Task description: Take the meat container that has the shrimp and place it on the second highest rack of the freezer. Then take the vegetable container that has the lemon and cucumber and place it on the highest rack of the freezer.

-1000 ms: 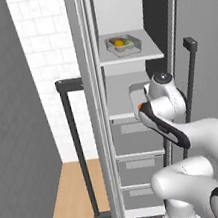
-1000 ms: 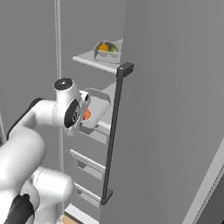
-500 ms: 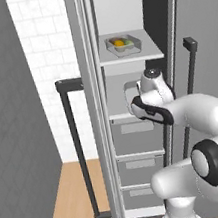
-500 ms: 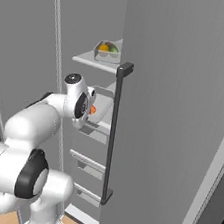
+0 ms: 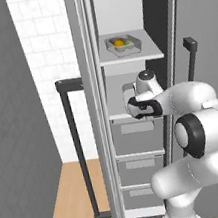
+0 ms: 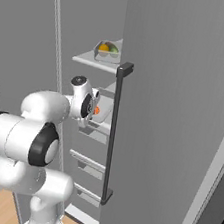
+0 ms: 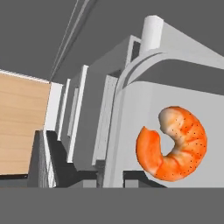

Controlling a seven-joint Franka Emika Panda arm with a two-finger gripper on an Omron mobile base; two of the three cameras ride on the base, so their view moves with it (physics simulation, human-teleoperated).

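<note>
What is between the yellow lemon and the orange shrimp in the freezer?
In the right base view, the highest rack lies between them: lemon above in its container, shrimp below.

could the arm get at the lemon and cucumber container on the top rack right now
Probably yes: the freezer stands open and the container sits near the rack's front edge. But the jaws are shut on the shrimp container.

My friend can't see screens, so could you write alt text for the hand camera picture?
A curled orange-pink shrimp lies in a pale grey container, seen very close. To the left are the freezer's grey drawer fronts and a patch of wooden floor.
</note>
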